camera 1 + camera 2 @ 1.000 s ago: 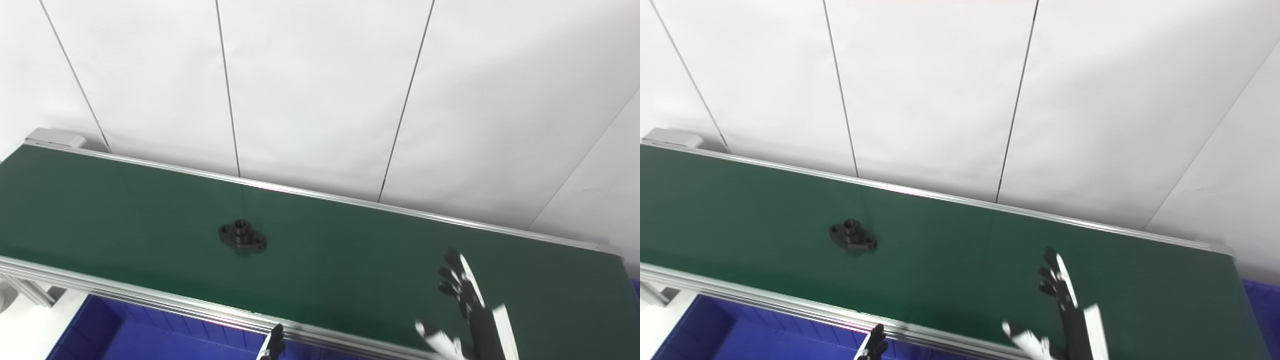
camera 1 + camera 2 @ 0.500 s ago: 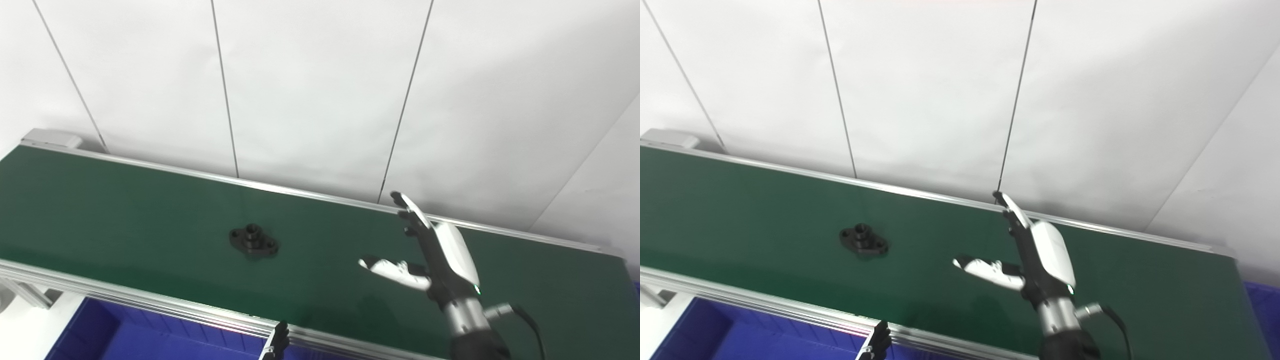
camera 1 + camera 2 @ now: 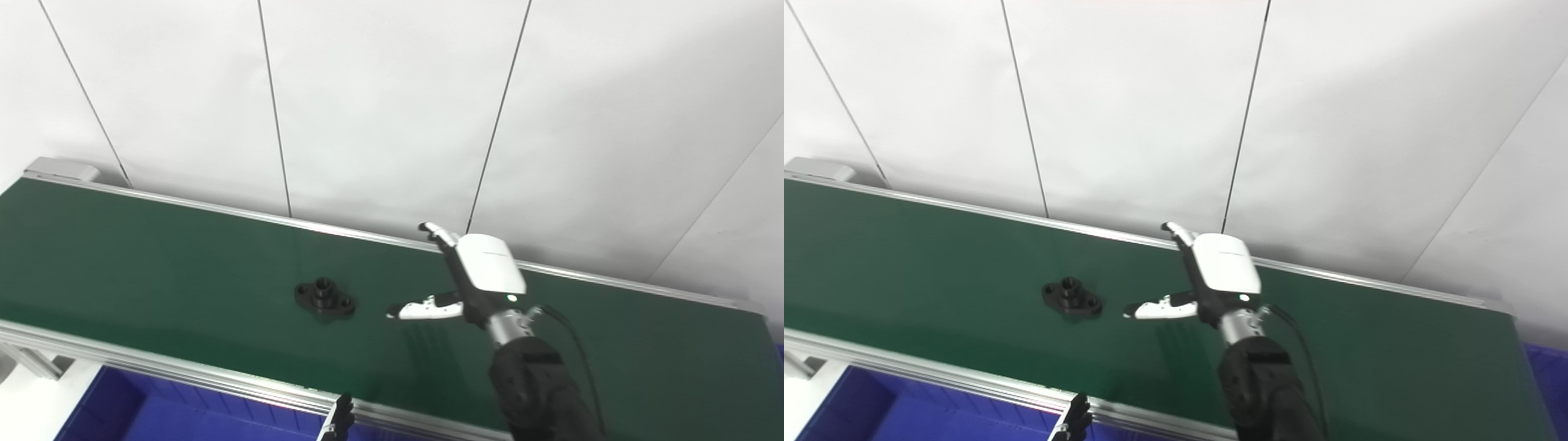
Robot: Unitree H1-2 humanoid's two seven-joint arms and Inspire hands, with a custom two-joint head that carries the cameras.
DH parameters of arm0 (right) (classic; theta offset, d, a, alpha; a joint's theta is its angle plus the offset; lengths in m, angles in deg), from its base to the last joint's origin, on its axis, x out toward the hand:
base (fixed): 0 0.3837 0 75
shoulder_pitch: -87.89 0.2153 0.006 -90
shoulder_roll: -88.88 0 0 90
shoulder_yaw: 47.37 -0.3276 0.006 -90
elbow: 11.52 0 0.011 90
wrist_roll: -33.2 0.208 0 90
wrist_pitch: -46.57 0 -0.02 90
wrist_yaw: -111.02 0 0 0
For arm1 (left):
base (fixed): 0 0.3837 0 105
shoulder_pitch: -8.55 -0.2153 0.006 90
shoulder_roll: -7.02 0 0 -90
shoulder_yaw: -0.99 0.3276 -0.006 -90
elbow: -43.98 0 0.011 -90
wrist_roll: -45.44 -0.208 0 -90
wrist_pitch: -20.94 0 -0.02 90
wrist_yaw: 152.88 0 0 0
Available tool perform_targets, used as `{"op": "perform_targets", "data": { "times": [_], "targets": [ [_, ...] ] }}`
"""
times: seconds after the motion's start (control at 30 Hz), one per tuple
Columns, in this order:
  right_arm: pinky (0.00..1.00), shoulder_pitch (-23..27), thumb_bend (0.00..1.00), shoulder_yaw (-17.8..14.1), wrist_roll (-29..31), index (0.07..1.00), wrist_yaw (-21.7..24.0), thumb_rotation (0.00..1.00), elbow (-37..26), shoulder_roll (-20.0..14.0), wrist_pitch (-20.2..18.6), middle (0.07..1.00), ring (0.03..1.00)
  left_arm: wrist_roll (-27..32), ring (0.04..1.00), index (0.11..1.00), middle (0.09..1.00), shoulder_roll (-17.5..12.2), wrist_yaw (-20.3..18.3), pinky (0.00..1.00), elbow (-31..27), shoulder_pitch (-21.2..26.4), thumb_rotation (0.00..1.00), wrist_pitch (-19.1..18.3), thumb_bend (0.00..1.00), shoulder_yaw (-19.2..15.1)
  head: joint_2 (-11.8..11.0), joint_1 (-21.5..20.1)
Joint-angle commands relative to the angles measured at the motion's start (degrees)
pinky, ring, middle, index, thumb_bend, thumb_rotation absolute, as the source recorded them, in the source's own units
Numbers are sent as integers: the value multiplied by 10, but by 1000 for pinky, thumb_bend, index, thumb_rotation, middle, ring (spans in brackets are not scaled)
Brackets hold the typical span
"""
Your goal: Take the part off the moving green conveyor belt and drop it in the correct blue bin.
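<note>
While the small black metal flanged part point(image 3: 324, 299) lies flat on the green conveyor belt point(image 3: 153, 257), untouched, I am at the reaching step; my right hand point(image 3: 471, 282) hovers over the belt just beside the part, empty, fingers spread and thumb pointing toward it; my left hand point(image 3: 338, 422) barely shows at the bottom edge, and I cannot tell its state; next I judge I must lower, close around the raised hub, then carry it to the blue plastic bin point(image 3: 153, 416) below the near rail.

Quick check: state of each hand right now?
Left hand: only fingertips show at the bottom edge; cannot be told.
Right hand: open, empty, over the belt beside the black part.
</note>
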Motion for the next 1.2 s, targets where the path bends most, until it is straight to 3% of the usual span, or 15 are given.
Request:
{"op": "perform_targets", "data": {
  "times": [0.0, 0.2, 0.4, 0.6, 0.8, 0.97, 1.03, 1.17],
  "targets": [
    [579, 36, 999, 9, -16, 863, -18, 643, 5, 15, -5, 789, 700, -6, 972, 1000, 1000, 18, 6, 962, -18, -11, 985, 7, 545, 12, 1, 1],
    [539, 58, 992, 29, -34, 863, -19, 657, 58, 31, -14, 760, 648, -6, 976, 1000, 1000, 20, 5, 987, -22, -15, 963, 3, 555, 15, 6, 7],
    [456, 65, 995, 37, -22, 848, -38, 602, 107, 45, -2, 714, 572, -12, 966, 1000, 1000, 22, 5, 973, -27, -20, 926, -3, 564, 19, 10, 15],
    [420, 74, 1000, 56, -26, 853, -57, 629, 152, 55, -6, 706, 551, -18, 956, 1000, 1000, 27, 7, 960, -33, -27, 906, -8, 568, 24, 14, 24],
    [367, 85, 990, 69, -22, 818, -67, 609, 191, 62, -7, 638, 486, -18, 967, 1000, 1000, 29, 7, 975, -39, -32, 889, -11, 580, 30, 18, 29],
    [282, 83, 953, 73, -7, 752, -99, 577, 224, 64, 8, 533, 378, -27, 961, 1000, 1000, 32, 9, 958, -45, -38, 885, -16, 580, 35, 21, 38],
    [202, 81, 905, 77, -1, 716, -113, 552, 233, 63, 14, 416, 279, -33, 956, 1000, 1000, 33, 9, 952, -47, -39, 883, -21, 559, 36, 21, 41],
    [173, 79, 844, 87, 8, 689, -136, 523, 249, 68, 17, 375, 248, -36, 951, 1000, 1000, 35, 11, 949, -48, -42, 872, -24, 542, 38, 20, 46]
  ]
}}
